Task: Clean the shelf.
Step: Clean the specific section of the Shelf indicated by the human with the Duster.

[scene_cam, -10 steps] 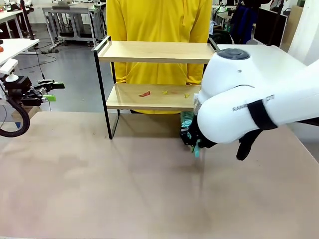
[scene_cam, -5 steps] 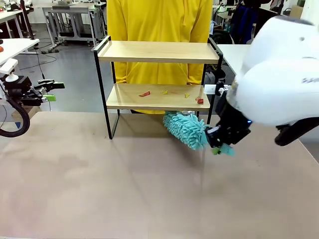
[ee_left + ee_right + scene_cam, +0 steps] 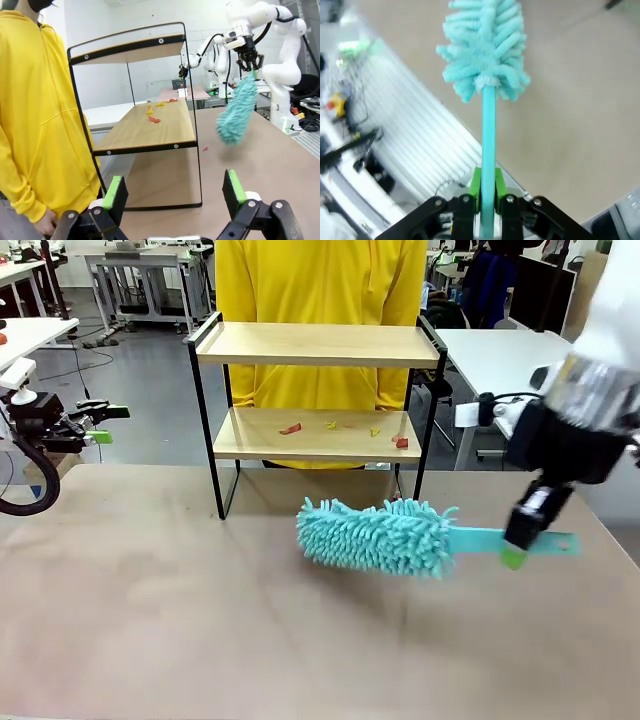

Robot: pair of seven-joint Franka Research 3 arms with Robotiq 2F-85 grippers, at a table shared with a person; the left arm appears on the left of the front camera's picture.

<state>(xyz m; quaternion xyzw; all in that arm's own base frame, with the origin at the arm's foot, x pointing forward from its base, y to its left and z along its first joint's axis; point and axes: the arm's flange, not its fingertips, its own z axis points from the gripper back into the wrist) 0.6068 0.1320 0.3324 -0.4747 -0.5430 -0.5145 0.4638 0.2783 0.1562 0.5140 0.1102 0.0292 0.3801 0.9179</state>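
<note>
Shelf stands at the far edge of the table, long axis left-right, open front facing me, with two boards and four small scraps on the lower one. My right gripper is clamped on the handle of one teal duster, head pointing left. My left gripper is wide open and empty.

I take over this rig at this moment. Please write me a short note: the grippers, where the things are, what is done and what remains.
Left gripper: open, holds nothing, out past the left edge of the table.
Right gripper: shut on the handle of the teal duster, held roughly level above the table, in front of the shelf.
Shelf: small coloured scraps lie on its lower board.
Done: duster is in the grip.
Left: sweep the scraps off the lower board.
</note>
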